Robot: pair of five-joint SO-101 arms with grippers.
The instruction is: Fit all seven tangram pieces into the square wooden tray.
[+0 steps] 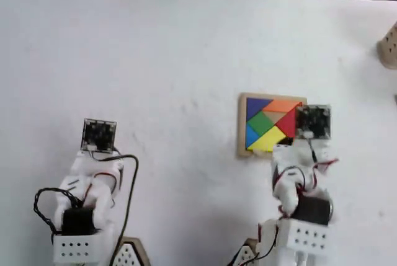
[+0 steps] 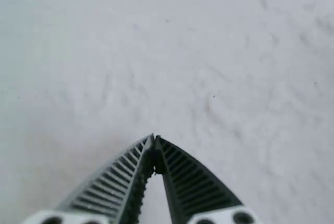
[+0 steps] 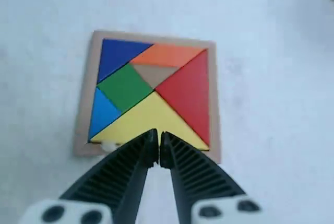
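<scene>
White table (image 1: 186, 49) holds the wooden tray (image 3: 87, 104) filled with bright tangram pieces (image 3: 182, 88); left fingers (image 2: 117, 182) and right fingers (image 3: 122, 177) closed, empty

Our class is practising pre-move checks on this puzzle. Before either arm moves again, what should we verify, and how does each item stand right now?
1. Tray lies flat on the table: ok.
2. Red triangle, yellow triangle, green square, orange piece, dark blue triangle and light blue triangle lie flat inside the tray: ok.
3. Tan triangle in the middle is a seventh piece, not a bare gap: cannot tell.
4. Right gripper is shut, holds nothing and sits over the tray's near edge: ok.
5. Left gripper is shut, holds nothing and sits over bare table: ok.
</scene>
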